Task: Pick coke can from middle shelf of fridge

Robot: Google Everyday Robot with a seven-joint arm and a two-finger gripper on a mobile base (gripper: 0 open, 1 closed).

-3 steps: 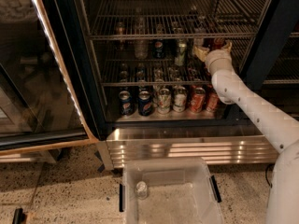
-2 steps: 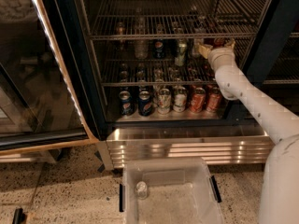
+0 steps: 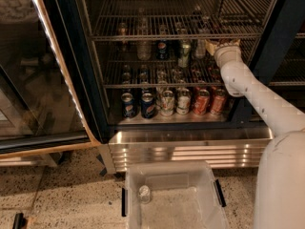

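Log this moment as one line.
stage: reach | gripper: inside fridge, right end, above middle shelf | coke can: not made out | grasp: unconfirmed

Can see little of the gripper (image 3: 218, 46) at the right end of the middle shelf (image 3: 143, 85), masked by its own wrist. Cannot pick out the coke can in the dark there. Cannot read the small cans (image 3: 176, 73) on that rack. Cropped at the top edge: the fridge (image 3: 76, 56); at right and bottom: the arm (image 3: 267, 104)
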